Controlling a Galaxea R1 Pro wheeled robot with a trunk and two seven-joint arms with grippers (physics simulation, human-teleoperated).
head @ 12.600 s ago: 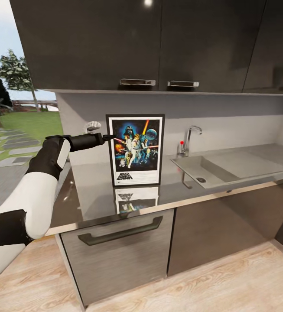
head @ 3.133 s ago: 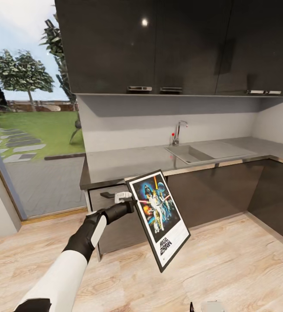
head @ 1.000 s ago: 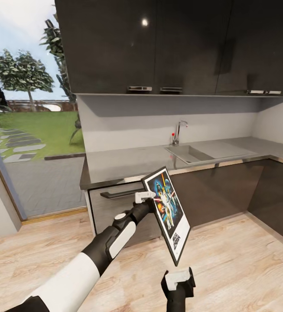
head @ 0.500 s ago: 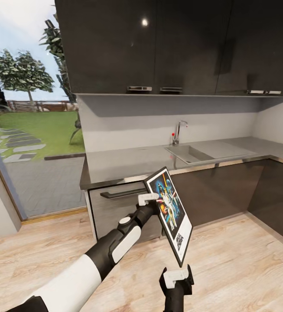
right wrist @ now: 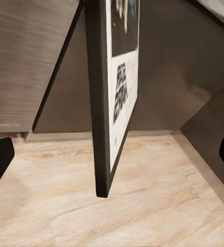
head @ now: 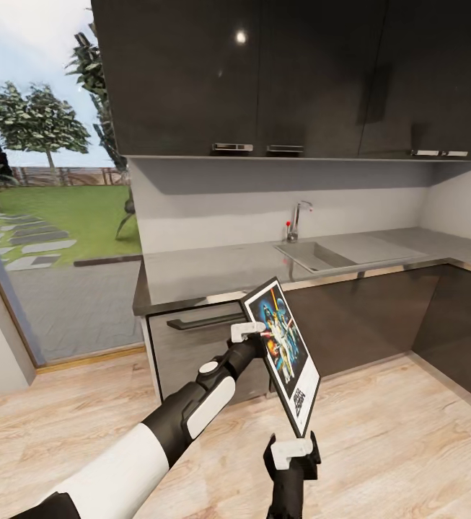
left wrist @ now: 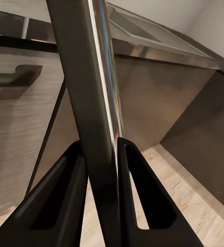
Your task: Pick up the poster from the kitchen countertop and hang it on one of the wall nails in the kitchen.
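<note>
Poster [head: 284, 353] was clamped edge-on by the left gripper [head: 248, 333]; right gripper [head: 290, 451], jaws spread, sat at 6 o'clock. Recommended: close squarely on the lower frame.

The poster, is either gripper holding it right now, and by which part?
The left gripper holds the poster, fingers clamped on its black frame edge, upper left. The right gripper is open below the bottom corner, not touching.

Left gripper [left wrist: 100, 170] clamped on the poster's [left wrist: 86, 92] edge.
Both dark fingers [left wrist: 63, 198] pinch the black frame; behind, the kitchen countertop [left wrist: 163, 43], dark cabinet fronts [left wrist: 158, 98], wood floor [left wrist: 189, 206].
</note>
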